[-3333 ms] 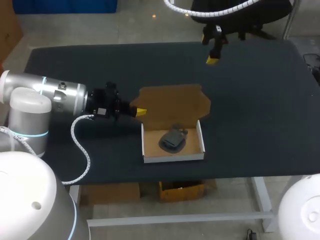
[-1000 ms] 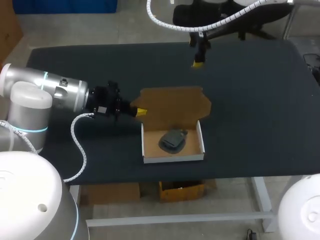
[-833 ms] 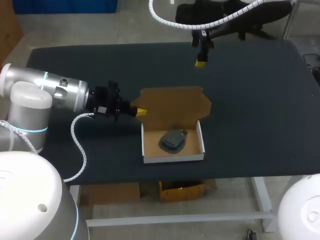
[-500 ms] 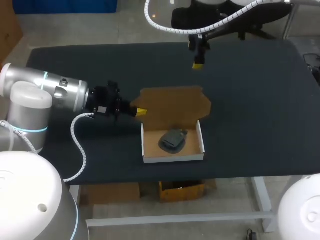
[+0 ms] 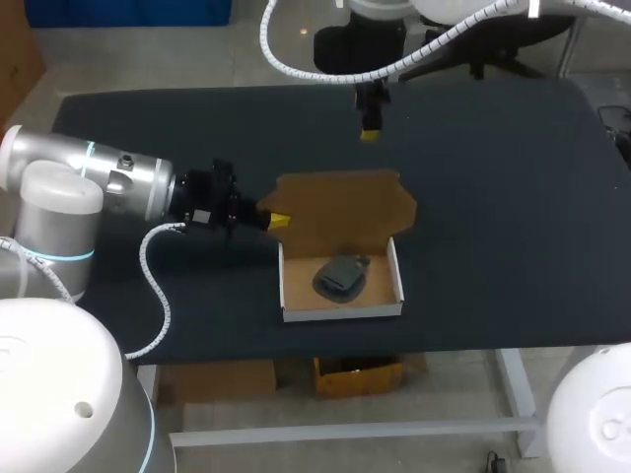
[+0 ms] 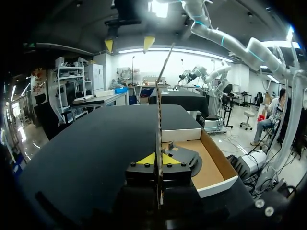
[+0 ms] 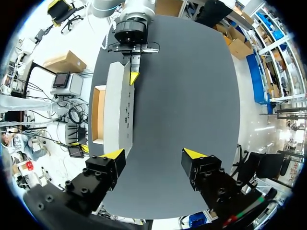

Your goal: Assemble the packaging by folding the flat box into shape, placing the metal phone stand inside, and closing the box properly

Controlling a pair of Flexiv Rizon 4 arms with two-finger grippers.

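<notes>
The cardboard box (image 5: 342, 309) stands near the table's front edge with its white walls up. Its brown lid (image 5: 340, 202) is raised behind it. The dark metal phone stand (image 5: 341, 276) lies inside the box. My left gripper (image 5: 277, 221) is shut on the lid's left edge. In the left wrist view the lid (image 6: 159, 110) shows edge-on between that gripper's (image 6: 158, 159) yellow tips, with the stand (image 6: 187, 158) beside it. My right gripper (image 5: 370, 132) hangs over the far side of the table, behind the lid. In its own view the right gripper (image 7: 154, 154) is open and holds nothing, facing the lid's white back (image 7: 120, 110).
The black table (image 5: 493, 217) spreads wide to the right of the box and behind it. The box sits close to the front edge. A white coiled cable (image 5: 296, 69) of my right arm loops above the far edge.
My right gripper has shifted left along the far side, now behind the lid's right part. The left gripper, lid and box have stayed put.
</notes>
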